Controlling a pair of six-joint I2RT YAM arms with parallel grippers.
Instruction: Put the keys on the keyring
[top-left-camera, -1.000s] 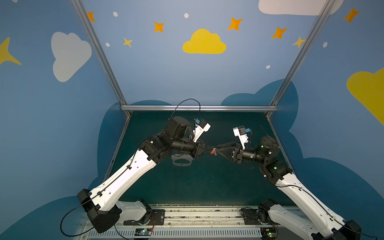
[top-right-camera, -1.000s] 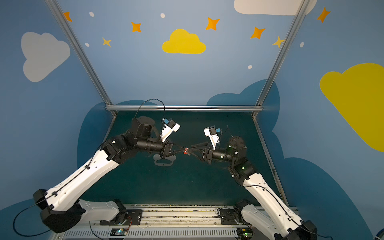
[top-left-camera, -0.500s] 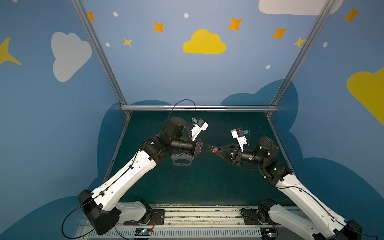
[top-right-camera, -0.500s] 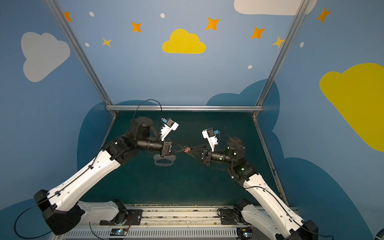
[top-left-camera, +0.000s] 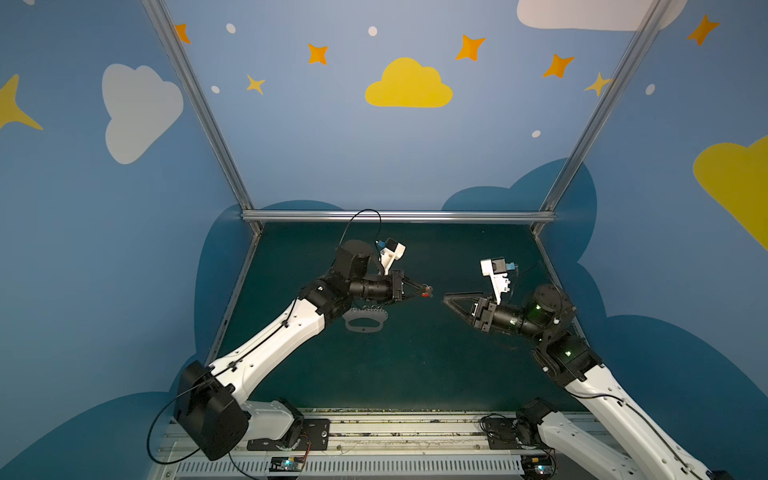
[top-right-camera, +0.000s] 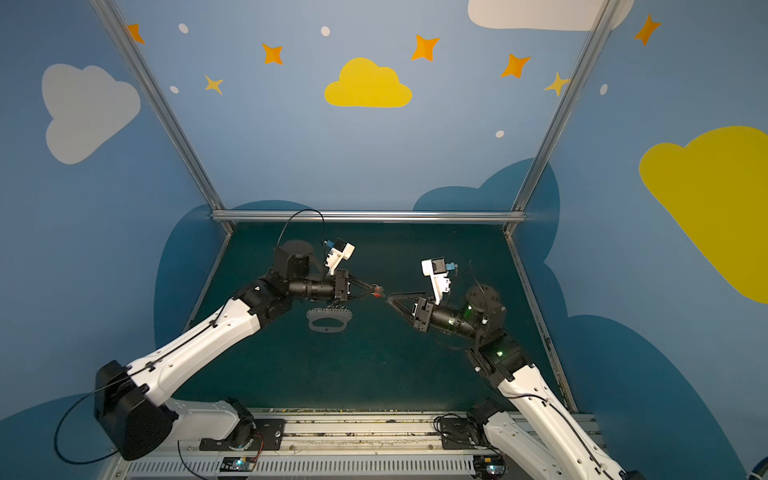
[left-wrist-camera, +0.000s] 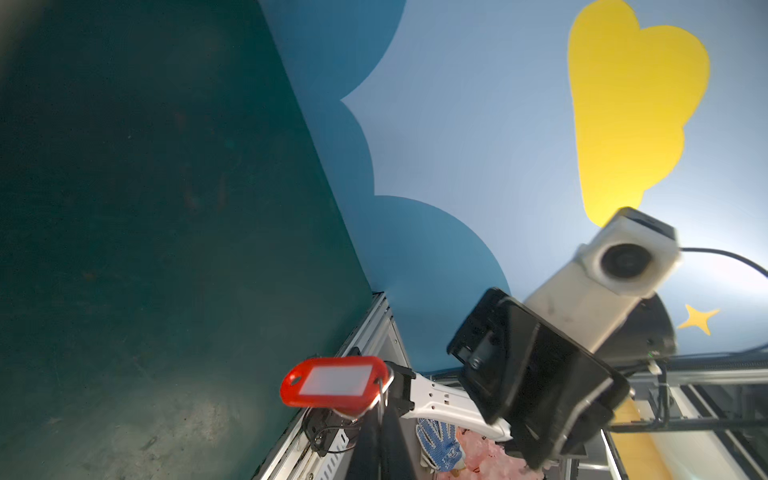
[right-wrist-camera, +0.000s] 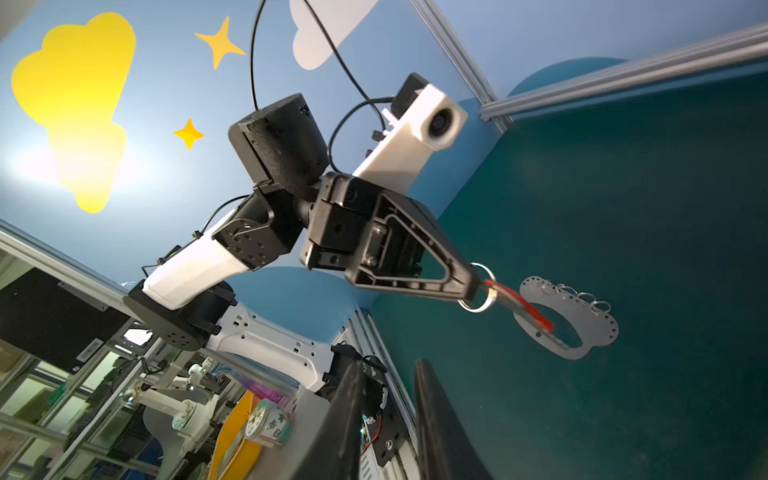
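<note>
Both arms level, facing: left end effector (top-left-camera: 427, 291) clamps the keys (left-wrist-camera: 332, 380), right end effector (right-wrist-camera: 388, 365) slightly apart.

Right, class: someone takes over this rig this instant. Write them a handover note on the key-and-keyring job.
Grippers: the left gripper is shut on a keyring, held in the air. The right gripper is slightly open and empty, facing the left one across a gap.
Things: the red tag hangs from the held keyring. The grey holed plate lies on the table near the left arm, with spare rings along its edge.
Done: tag on ring.
Left: the key cannot be made out clearly; check that it is on the ring.
</note>
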